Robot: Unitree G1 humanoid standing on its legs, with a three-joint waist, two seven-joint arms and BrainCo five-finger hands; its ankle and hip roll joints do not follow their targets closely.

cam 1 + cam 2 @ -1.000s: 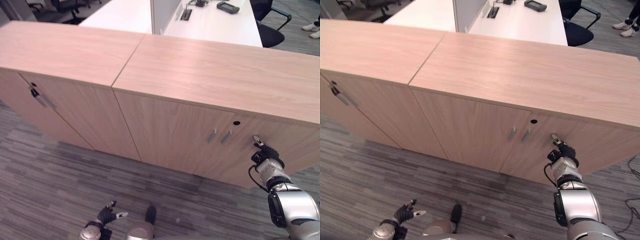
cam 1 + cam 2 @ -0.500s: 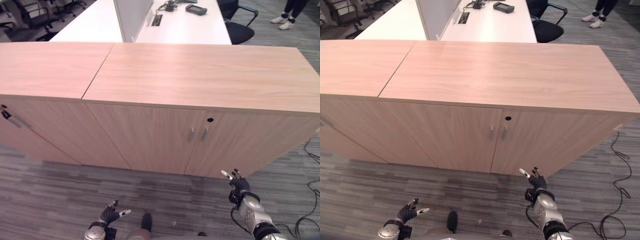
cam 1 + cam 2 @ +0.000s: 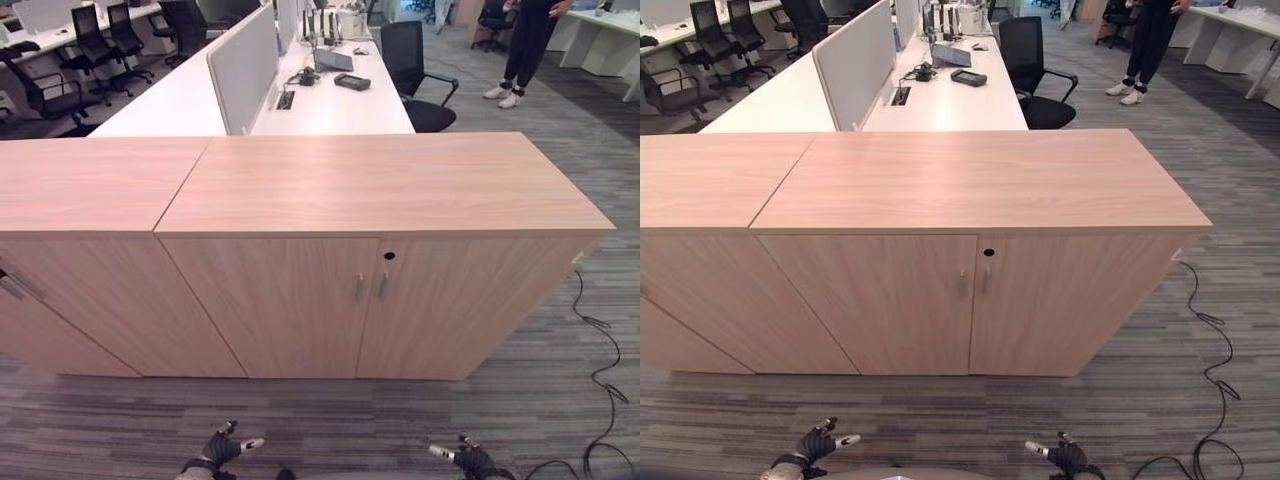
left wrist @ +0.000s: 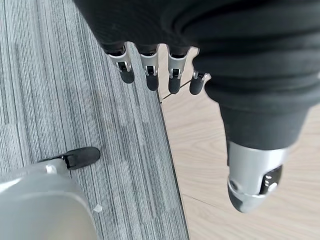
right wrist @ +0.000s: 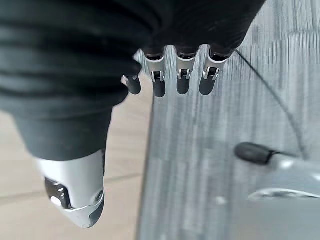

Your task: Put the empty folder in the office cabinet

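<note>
The office cabinet (image 3: 400,190) is light wood, and its two doors are closed. Two small metal handles (image 3: 371,287) sit side by side where the doors meet, under a round keyhole (image 3: 389,256). My left hand (image 3: 222,448) hangs low over the carpet in front of the cabinet, fingers (image 4: 150,72) straight and holding nothing. My right hand (image 3: 465,460) hangs equally low to the right, open and holding nothing, its fingers (image 5: 182,75) straight. Each wrist view looks past the fingers at the cabinet's wood front (image 4: 210,140) and the grey carpet.
A second wooden cabinet (image 3: 80,200) adjoins on the left. Behind stand white desks (image 3: 330,100) with a divider panel, devices and black office chairs (image 3: 415,70). A person (image 3: 525,45) stands at the far right. Grey striped carpet (image 3: 520,390) lies in front.
The camera has pulled back and swung, so the cabinet shows whole. My right hand has dropped from the right door beside the handles to low over the carpet. The doors stay closed.
</note>
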